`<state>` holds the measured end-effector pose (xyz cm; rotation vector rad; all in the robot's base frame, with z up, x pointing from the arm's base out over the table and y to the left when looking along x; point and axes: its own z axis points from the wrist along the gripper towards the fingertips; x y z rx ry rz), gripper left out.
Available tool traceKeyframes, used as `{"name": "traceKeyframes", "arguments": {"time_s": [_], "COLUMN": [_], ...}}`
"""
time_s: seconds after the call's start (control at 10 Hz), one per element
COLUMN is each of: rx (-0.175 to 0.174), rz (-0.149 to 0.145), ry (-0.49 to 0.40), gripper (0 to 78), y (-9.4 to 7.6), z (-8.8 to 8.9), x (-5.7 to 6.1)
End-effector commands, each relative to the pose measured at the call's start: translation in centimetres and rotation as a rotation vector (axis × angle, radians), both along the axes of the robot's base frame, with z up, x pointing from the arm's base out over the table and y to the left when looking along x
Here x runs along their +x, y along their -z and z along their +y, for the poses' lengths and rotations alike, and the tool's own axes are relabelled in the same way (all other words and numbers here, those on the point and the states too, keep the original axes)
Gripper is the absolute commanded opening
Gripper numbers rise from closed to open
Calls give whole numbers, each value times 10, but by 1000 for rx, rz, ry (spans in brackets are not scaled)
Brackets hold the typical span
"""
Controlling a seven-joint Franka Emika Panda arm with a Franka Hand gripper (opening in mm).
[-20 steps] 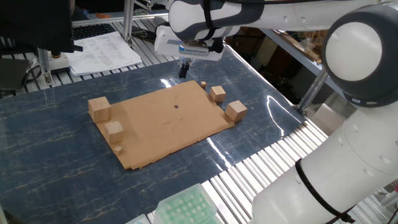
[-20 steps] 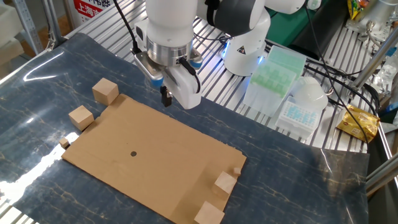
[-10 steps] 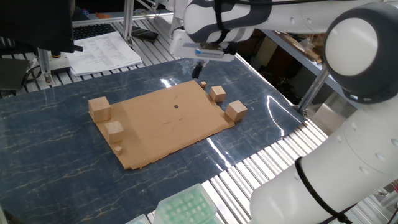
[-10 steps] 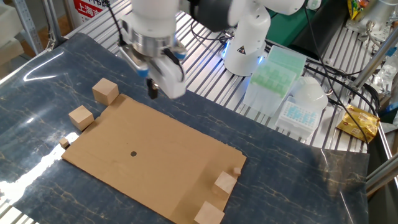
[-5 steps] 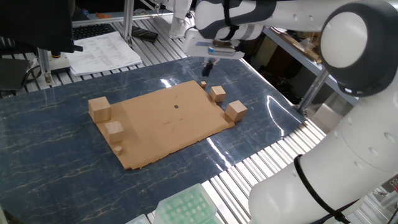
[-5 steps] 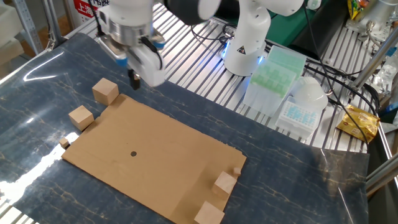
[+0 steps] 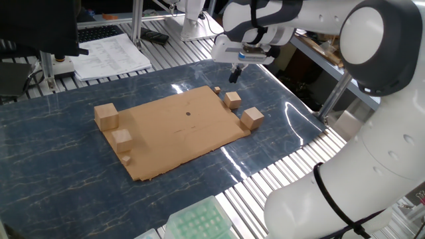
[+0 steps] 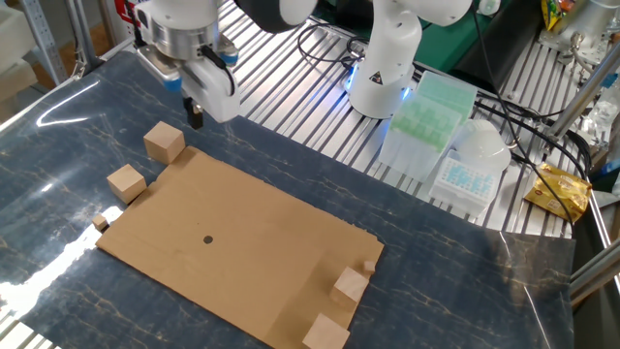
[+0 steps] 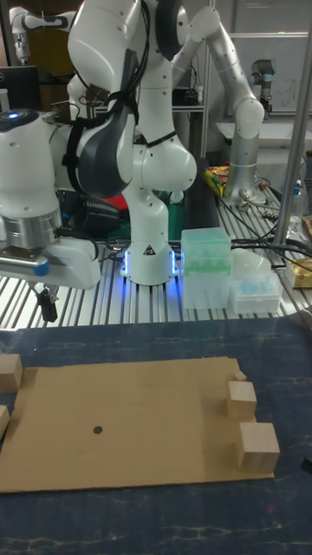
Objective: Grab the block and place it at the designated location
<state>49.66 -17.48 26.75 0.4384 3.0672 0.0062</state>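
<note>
The block (image 8: 164,142) is a large plain wooden cube on the blue tabletop, just off the cardboard's corner; it also shows in the first fixed view as the block (image 7: 252,117) and at the left edge of the tall view as the block (image 9: 9,373). My gripper (image 8: 195,116) hangs above the table a little behind this block, fingers together and holding nothing; it also shows as the gripper (image 7: 234,75) and the gripper (image 9: 48,310). The designated location (image 8: 207,239) is a small black dot on the brown cardboard sheet (image 8: 262,223), also seen as the dot (image 7: 188,113) and the dot (image 9: 96,428).
A smaller cube (image 8: 126,182) and a tiny chip (image 8: 101,222) lie beside the block. At the sheet's opposite end sit another large cube (image 8: 325,333) and a smaller cube (image 8: 351,286). Green and white tip racks (image 8: 426,107) stand by the robot base.
My gripper has travelled from above the cardboard's rear edge sideways to the corner near the block. Its fingers look the same throughout. No cube has moved.
</note>
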Motion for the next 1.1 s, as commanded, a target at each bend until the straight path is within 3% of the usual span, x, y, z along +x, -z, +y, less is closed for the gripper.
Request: {"name": "traceKeyframes", "arguments": {"time_s": [0.1,0.6,0.8,1.1], "rx": [-1,11,-9,-4], "rz": [-8,4,15,16], "ry": [30,25,59,119], "gripper": [0,0,0,0], "y": [0,0,0,0], "z": [-3,-3,-3,-3], "x": [-1,-1,-1,-1]}}
